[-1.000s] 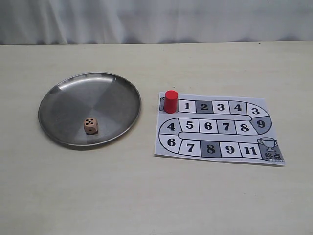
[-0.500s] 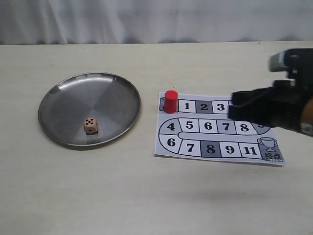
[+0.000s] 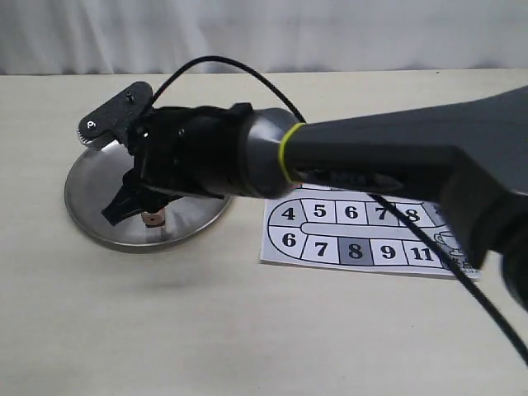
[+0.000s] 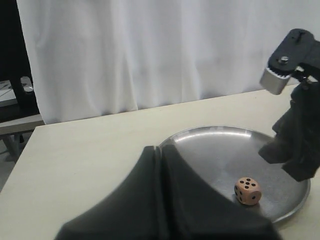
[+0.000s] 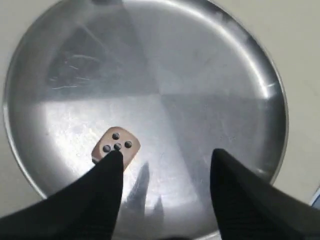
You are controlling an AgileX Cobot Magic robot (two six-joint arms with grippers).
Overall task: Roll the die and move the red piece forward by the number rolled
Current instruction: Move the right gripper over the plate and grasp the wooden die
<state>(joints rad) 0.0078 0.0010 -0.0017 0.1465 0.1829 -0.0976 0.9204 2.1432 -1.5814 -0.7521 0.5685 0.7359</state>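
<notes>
The die (image 3: 153,218) (image 4: 247,190) (image 5: 119,144) lies in the steel plate (image 3: 87,194) (image 4: 215,147) (image 5: 175,75) with five pips up. My right gripper (image 3: 136,208) (image 5: 166,152) has reached across the middle and hangs open just over the plate, one fingertip (image 5: 112,165) overlapping the die's edge in the wrist view and the other well to the die's side. Nothing sits between the fingers. The red piece is hidden behind the right arm. My left gripper (image 4: 161,148) is shut and empty, back from the plate's rim.
The numbered paper board (image 3: 355,239) lies right of the plate, its upper row covered by the right arm (image 3: 371,157). A black cable (image 3: 223,66) loops above the arm. A white curtain closes off the table's far edge.
The right arm swept in from the right edge, across the board, to over the plate and die. It now hides the red piece. The die has not moved.
</notes>
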